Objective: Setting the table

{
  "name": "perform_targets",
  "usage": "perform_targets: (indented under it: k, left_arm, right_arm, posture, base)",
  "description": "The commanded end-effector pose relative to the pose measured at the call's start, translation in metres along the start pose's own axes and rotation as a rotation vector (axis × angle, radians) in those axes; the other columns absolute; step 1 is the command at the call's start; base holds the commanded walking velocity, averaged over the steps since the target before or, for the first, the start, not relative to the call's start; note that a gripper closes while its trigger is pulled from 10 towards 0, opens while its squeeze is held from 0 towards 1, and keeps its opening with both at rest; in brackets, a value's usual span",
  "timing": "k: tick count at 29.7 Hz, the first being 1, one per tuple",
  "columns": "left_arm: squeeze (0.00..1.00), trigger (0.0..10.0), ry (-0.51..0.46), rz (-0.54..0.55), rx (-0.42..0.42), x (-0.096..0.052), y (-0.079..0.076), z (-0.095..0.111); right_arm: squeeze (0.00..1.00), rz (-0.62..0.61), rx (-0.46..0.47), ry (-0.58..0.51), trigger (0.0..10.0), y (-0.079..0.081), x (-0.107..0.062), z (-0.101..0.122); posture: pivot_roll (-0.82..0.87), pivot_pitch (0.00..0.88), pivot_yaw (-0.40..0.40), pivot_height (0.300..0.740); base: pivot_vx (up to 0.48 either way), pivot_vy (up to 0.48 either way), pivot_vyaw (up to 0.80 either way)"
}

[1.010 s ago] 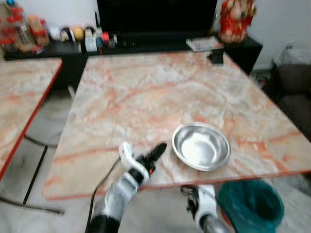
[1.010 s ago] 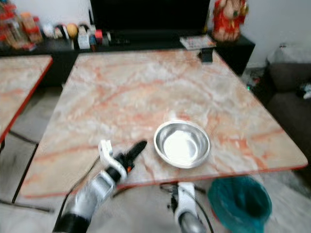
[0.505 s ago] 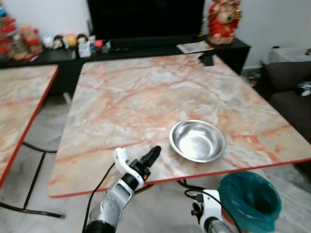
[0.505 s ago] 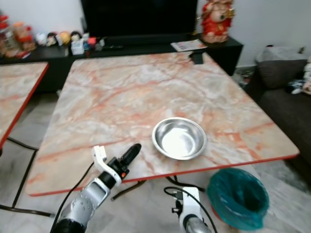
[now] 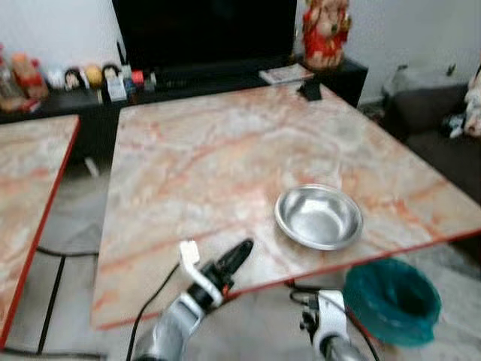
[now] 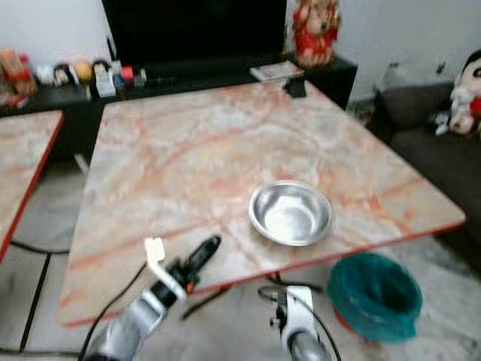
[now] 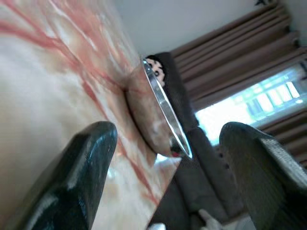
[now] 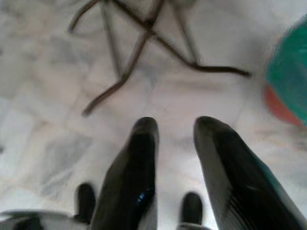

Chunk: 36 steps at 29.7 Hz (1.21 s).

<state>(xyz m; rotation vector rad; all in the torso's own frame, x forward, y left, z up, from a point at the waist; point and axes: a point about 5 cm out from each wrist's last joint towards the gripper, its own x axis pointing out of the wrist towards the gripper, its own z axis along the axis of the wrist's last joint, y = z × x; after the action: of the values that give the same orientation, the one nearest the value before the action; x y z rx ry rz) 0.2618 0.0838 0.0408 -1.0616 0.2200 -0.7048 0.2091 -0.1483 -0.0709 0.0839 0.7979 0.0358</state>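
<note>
A home living room: television (image 5: 203, 30), sofa (image 6: 436, 143), marble-topped table (image 5: 225, 150)

2 head eyes look forward-down over table (image 5: 225, 158); left wrist view skims the tabletop toward bowl (image 7: 158, 120), shared with both; right wrist faces floor (image 8: 57, 143).

Even, soft daylight fills the room, and both head views are smeared by motion blur. The steel bowl (image 5: 319, 217) carries a pale glare. In the left wrist view a bright window (image 7: 261, 99) blows out white, with the near black fingers (image 7: 76, 182) out of focus.
</note>
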Motion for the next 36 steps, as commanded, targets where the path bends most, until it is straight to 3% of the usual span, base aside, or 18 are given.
perform_targets:
  k: [1,36]
  left_arm:
    - [0.00,10.0,-0.777,0.452,0.875,0.0238,-0.0952,0.1897]
    - [0.00,10.0,-0.777,0.452,0.875,0.0238,-0.0952,0.1897]
  right_arm:
    - [0.00,0.007,0.006,-0.009,10.0,0.0031,0.0008,0.0023]
    - [0.00,0.007,0.006,-0.009,10.0,0.0031,0.0008,0.0023]
  posture:
    - [0.06,0.000,0.068,0.740]
    - [0.06,0.000,0.068,0.740]
  base:
    - [0.000,0.315,0.00]
    - [0.000,0.315,0.00]
